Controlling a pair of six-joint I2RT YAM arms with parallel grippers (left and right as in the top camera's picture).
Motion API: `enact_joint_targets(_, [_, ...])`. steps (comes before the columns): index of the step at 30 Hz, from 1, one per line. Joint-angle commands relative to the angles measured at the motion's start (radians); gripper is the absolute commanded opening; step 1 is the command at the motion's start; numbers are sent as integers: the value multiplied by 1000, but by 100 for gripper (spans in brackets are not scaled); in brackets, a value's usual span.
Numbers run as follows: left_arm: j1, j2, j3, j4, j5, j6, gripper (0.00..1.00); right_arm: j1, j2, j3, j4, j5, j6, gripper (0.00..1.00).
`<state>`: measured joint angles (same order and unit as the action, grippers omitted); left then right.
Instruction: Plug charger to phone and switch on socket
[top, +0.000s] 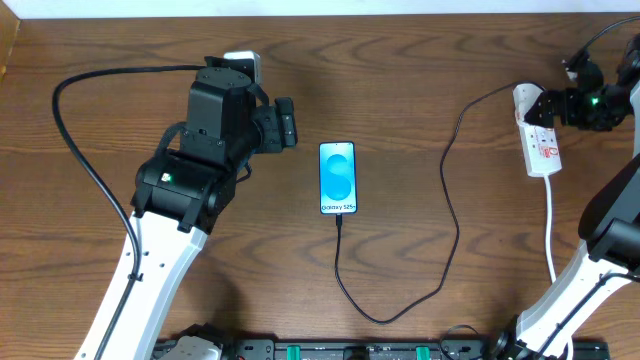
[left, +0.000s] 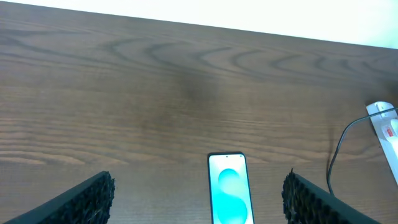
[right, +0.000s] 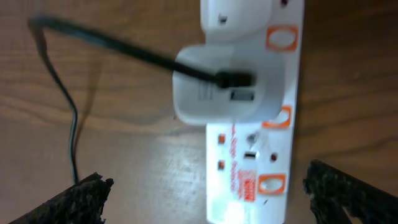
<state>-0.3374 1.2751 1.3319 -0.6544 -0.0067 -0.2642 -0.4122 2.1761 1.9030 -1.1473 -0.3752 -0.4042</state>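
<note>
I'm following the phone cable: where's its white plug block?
In the right wrist view, the white adapter sits on the socket strip, at the table's far right beneath the open right pincer.

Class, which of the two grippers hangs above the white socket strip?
The right gripper, over the socket with its white adapter; the left gripper faces the phone instead.

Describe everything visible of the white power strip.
The power strip is a long, narrow white plastic bar lying flat at the table's far right, orange-red switch marks along one edge. A white adapter with a black cable is plugged into it. Its white lead runs toward the near edge. The right gripper hangs open above it.
</note>
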Motion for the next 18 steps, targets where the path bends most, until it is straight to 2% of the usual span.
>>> enact_joint_targets(1, [2,-6,-2,0,-16,9,86,1,11,6,24,-1,20,99])
enact_joint_targets(4, [2,-6,-2,0,-16,9,86,3,15,6,55,-1,58,99])
enact_joint_targets(18, [2,-6,-2,0,-16,9,86,31,35,-72,116,-12,60,99])
